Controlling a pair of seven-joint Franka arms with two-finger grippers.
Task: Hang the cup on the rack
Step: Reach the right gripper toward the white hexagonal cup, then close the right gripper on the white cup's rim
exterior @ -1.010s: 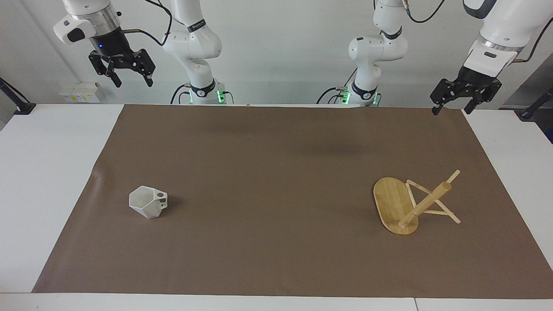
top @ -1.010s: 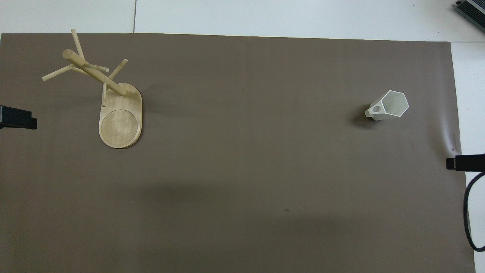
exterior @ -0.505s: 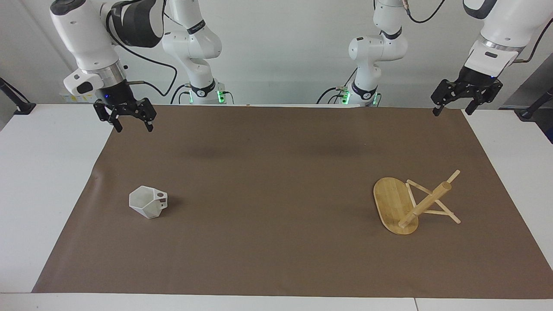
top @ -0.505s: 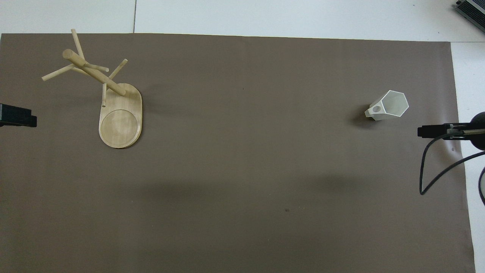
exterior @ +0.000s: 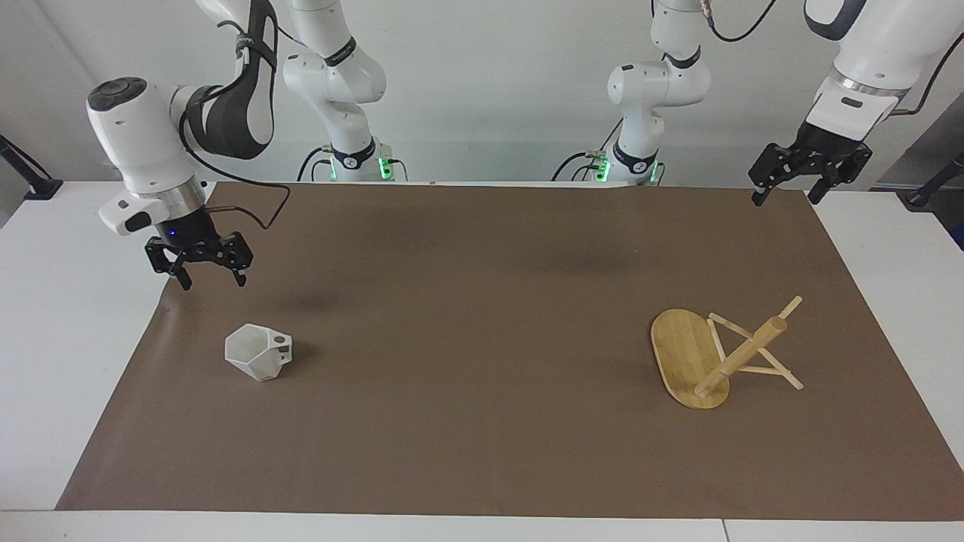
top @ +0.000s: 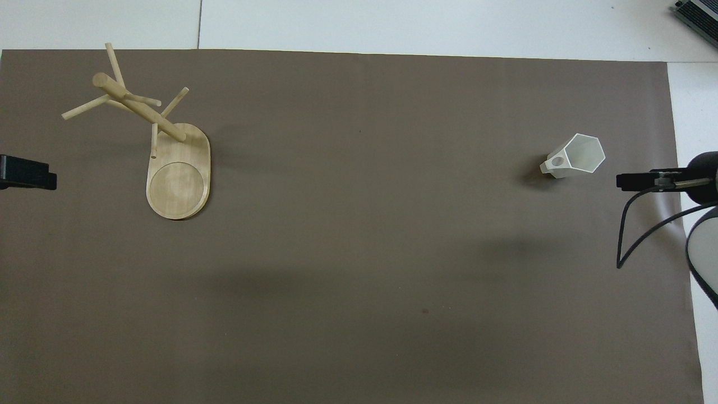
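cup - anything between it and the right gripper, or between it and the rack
Nothing visible. The open right gripper hangs over bare brown mat near the cup. Only bare mat separates the cup from the rack, which stands toward the left arm's end.

Robotics lab: two bench-mounted arms [exterior: 339, 83], brown mat [exterior: 482, 316].

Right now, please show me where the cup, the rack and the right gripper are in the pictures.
cup [exterior: 256, 352]: facing view, on its faceted white side wall.
rack [exterior: 681, 354]: facing view, on the bare part of its oval base.
right gripper [exterior: 210, 281]: facing view, midway between its open fingertips.
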